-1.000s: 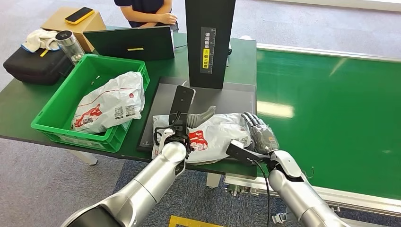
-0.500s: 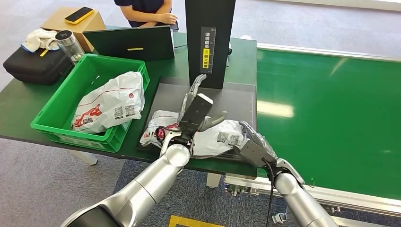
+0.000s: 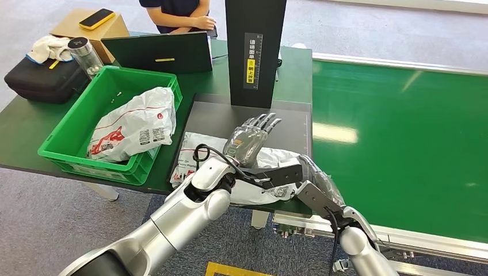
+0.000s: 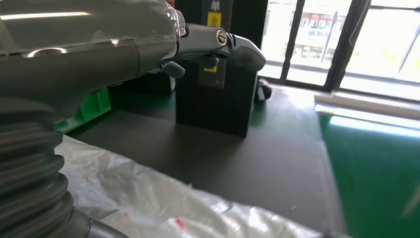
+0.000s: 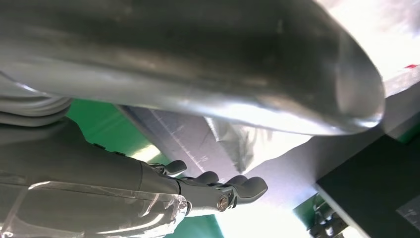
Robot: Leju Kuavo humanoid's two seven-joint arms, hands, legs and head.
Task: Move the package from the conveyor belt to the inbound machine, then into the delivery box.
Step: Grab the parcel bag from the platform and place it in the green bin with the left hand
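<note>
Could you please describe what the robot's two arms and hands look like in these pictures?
Both arms are smooth silver tubes with rounded joints. The left hand is grey under a clear glossy cover, with dark fingers; a black cable loops at its wrist. The right hand looks alike, with a black cable along its forearm and a grey ribbed wrist cover.

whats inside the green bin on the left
One white package with red print and code labels lies in the green bin, leaning toward its right wall. The bin floor under the package is covered, so anything beneath it cannot be seen.
</note>
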